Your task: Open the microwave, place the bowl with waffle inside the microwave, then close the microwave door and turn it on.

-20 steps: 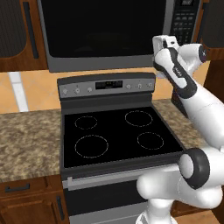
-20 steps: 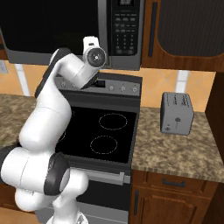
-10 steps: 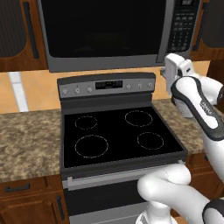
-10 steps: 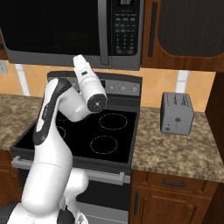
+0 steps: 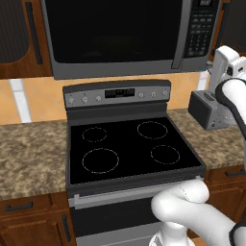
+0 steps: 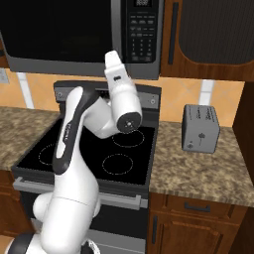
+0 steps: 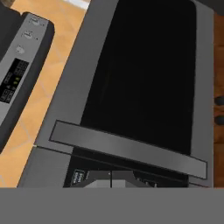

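The microwave (image 5: 115, 36) hangs above the stove with its dark glass microwave door (image 6: 54, 30) shut. Its keypad (image 5: 198, 29) is at the right, beside the long grey handle (image 7: 127, 148). My gripper (image 6: 112, 55) points forward at the microwave's front, before the handle and keypad (image 6: 141, 32). It is shut and holds nothing. From the left base the hand (image 5: 224, 56) stands to the right of the keypad. The hand view looks at the door (image 7: 144, 70), close to the handle. The bowl and the waffle are out of view.
A black stove (image 5: 129, 149) with a grey control panel (image 5: 117, 93) sits below the microwave. A grey toaster (image 6: 200, 128) stands on the granite counter (image 6: 198, 173) to the right. Dark wood cabinets (image 6: 208, 34) flank the microwave.
The hand has swung to the right, dipped and risen again, and now stands in front of the microwave's keypad side. The microwave door stayed shut.
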{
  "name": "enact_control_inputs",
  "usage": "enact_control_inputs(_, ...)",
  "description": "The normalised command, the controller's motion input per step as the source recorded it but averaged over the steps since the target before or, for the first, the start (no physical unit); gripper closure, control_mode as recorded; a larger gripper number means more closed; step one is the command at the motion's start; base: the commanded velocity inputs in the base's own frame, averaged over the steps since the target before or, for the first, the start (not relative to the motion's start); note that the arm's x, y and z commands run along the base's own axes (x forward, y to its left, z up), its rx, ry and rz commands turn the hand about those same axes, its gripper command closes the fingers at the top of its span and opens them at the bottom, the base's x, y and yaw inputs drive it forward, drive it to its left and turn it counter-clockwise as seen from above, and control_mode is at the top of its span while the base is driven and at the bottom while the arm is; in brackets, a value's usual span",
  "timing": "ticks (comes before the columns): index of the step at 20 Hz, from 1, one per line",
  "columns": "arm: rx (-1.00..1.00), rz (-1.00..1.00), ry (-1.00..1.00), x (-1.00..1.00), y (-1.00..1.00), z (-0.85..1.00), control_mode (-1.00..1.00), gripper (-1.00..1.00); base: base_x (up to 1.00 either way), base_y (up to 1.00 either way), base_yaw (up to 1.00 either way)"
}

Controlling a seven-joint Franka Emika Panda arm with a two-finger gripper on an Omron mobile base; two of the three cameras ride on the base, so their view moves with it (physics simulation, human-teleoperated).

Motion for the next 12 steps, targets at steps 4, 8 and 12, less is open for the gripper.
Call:
enact_control_inputs(4, 0.04, -0.06, 0.00, -0.10, -0.68, 0.46, -1.00, 1.00, 0.00, 0.00, 0.00)
enact_control_inputs(8, 0.00, 0.00, 0.00, 0.00, -0.28, 0.06, -1.00, 1.00, 0.00, 0.00, 0.00)
enact_control_inputs(12, -0.06, 0.00, 0.01, 0.00, 0.00, -0.12, -1.00, 1.00, 0.00, 0.00, 0.00)
